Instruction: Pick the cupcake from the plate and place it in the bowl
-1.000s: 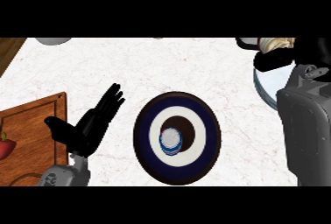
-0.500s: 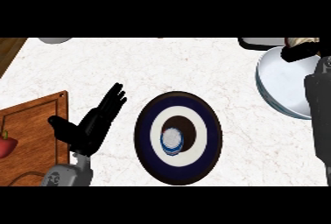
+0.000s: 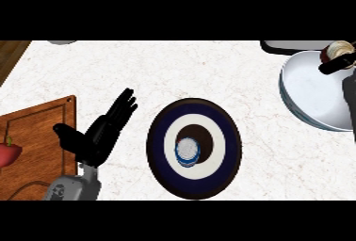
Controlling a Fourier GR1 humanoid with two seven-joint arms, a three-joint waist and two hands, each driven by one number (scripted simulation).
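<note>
brown cupcake (image 3: 341,48), held by the right robot hand (image 3: 332,66), has moved over the bowl (image 3: 309,92) under it; left robot hand (image 3: 101,134) wide.

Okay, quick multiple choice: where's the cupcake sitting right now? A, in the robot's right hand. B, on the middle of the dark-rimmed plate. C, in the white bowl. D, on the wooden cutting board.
A: the cupcake sits in the right hand, while the left hand rests open beside the plate and the bowl at the right holds no cupcake.
</note>
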